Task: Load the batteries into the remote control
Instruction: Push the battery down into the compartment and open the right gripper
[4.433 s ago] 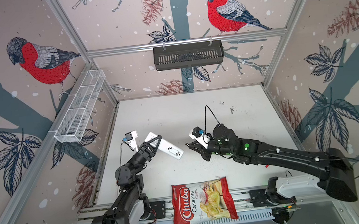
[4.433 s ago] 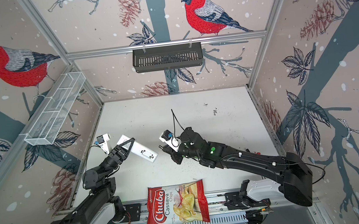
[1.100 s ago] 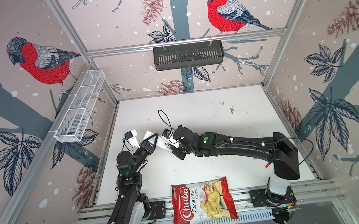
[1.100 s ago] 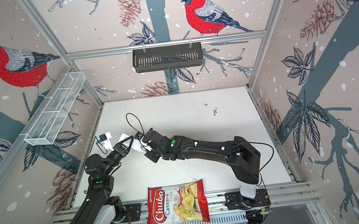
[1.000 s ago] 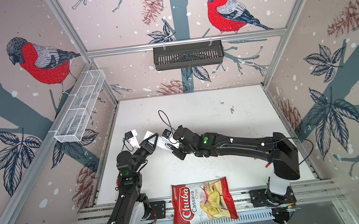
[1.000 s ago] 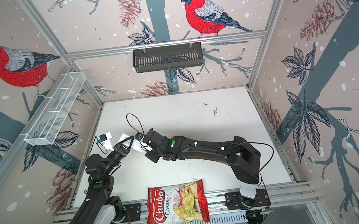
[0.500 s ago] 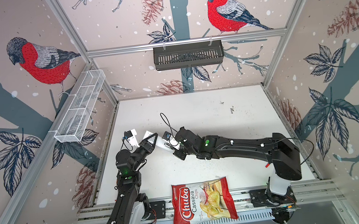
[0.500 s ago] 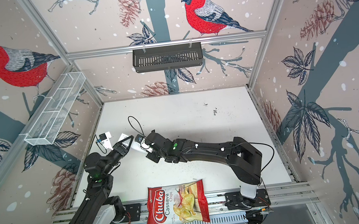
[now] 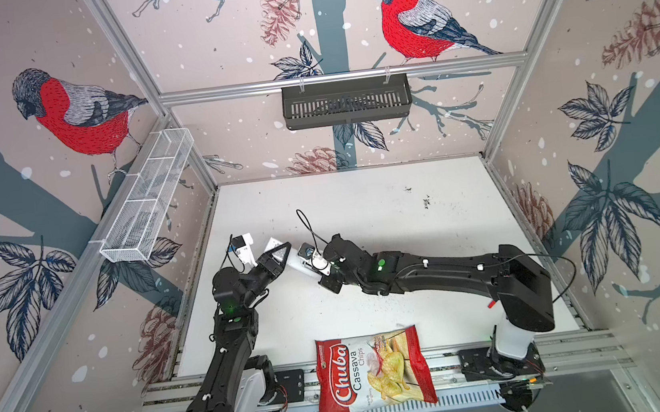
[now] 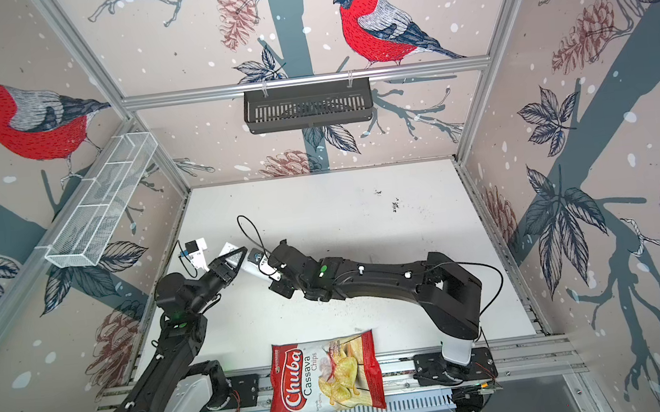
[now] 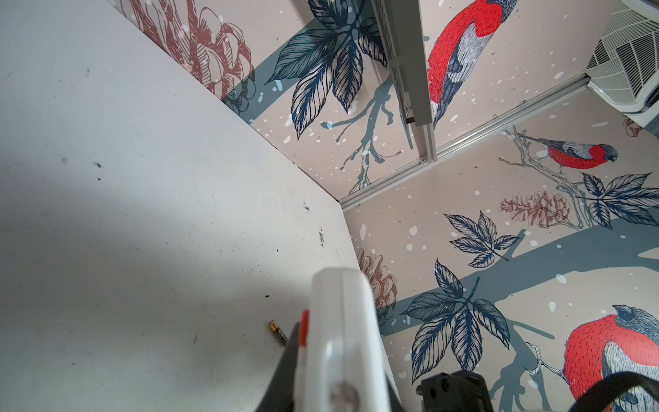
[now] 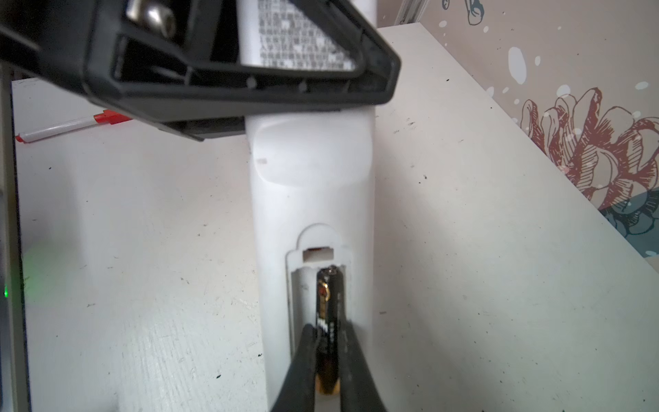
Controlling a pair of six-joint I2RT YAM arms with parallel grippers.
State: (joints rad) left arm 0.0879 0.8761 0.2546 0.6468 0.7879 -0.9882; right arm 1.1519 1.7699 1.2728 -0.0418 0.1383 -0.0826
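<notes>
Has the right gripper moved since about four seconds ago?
Yes. In a top view the right gripper has shifted left: it was in line with the chip bag's middle then and is in line with its left edge now.

Two batteries (image 12: 327, 310) (image 11: 277, 332) — one remote control (image 12: 310, 185)

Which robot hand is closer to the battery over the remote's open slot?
Right. The right gripper pinches that battery itself, at the open compartment. The left gripper clamps the remote control toward its other end, apart from the battery.
</notes>
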